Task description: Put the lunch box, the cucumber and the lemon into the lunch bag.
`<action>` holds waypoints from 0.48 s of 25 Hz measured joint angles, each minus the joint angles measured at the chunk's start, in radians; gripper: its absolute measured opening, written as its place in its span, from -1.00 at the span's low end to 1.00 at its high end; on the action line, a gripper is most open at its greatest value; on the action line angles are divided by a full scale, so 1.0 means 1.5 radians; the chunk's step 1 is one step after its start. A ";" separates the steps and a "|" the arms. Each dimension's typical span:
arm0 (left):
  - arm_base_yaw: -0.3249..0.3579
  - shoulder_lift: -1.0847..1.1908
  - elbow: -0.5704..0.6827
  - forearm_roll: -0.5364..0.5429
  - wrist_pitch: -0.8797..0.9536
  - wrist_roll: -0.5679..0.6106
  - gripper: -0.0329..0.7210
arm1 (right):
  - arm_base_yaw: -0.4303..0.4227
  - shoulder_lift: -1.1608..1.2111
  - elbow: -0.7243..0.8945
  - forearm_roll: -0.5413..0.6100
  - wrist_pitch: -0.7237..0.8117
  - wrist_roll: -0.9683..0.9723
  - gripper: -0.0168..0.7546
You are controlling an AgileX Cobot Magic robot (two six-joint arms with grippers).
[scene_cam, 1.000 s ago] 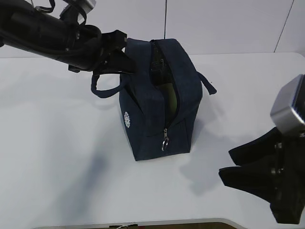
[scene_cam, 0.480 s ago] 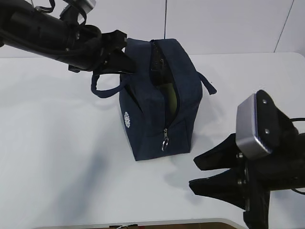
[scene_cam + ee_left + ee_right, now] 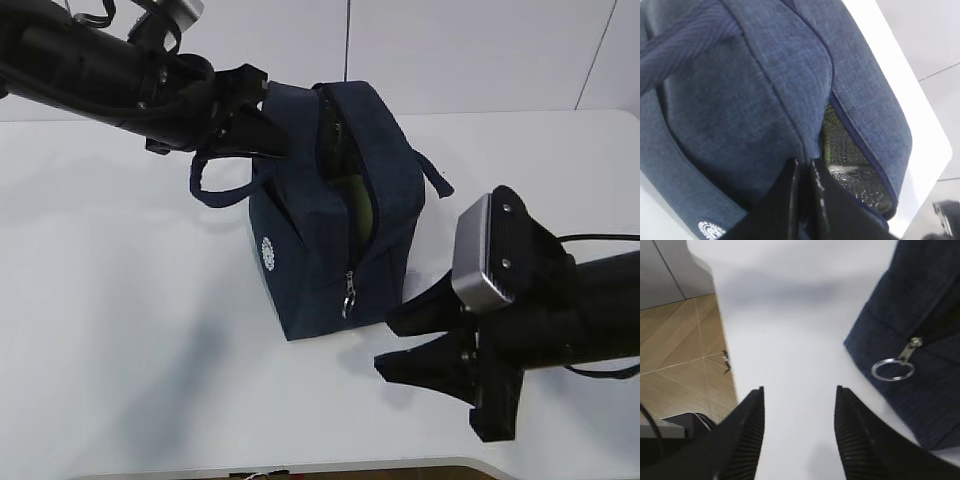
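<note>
The left fingers (image 3: pixel 802 200) are clenched tight on the dark navy fabric of the lunch bag (image 3: pixel 335 210), pinching the upper edge of its side panel just beside the open zipper slit. In the left wrist view the two black fingers press flat together, and silvery quilted lining shows through the gap to their right. From there the left arm (image 3: pixel 100 70) runs back to the upper left in the exterior view, with one loop handle (image 3: pixel 215 190) hanging beneath it.

The right fingers (image 3: pixel 797 435) are spread apart and hold nothing; only bare white surface (image 3: pixel 795 340) lies between them. They hover low, near the bag's front bottom corner without touching it. Up and to their right in the right wrist view, the silver ring pull (image 3: pixel 892 369) hangs from the zipper on the bag's end.

The bag stands upright mid-surface, its top zipper open, and something green (image 3: pixel 362 205) shows inside the opening.
</note>
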 joint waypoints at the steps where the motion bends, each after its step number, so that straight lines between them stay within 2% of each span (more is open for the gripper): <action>1: 0.000 0.000 0.000 0.000 0.002 0.000 -0.94 | 0.001 0.008 -0.009 0.004 -0.006 -0.003 0.01; 7: 0.000 0.000 0.000 0.000 0.007 0.000 -0.94 | 0.003 0.052 -0.028 0.047 -0.040 -0.005 0.01; 12: 0.000 0.000 0.000 -0.003 0.028 0.000 -0.94 | 0.003 0.089 -0.029 0.113 -0.046 -0.038 0.01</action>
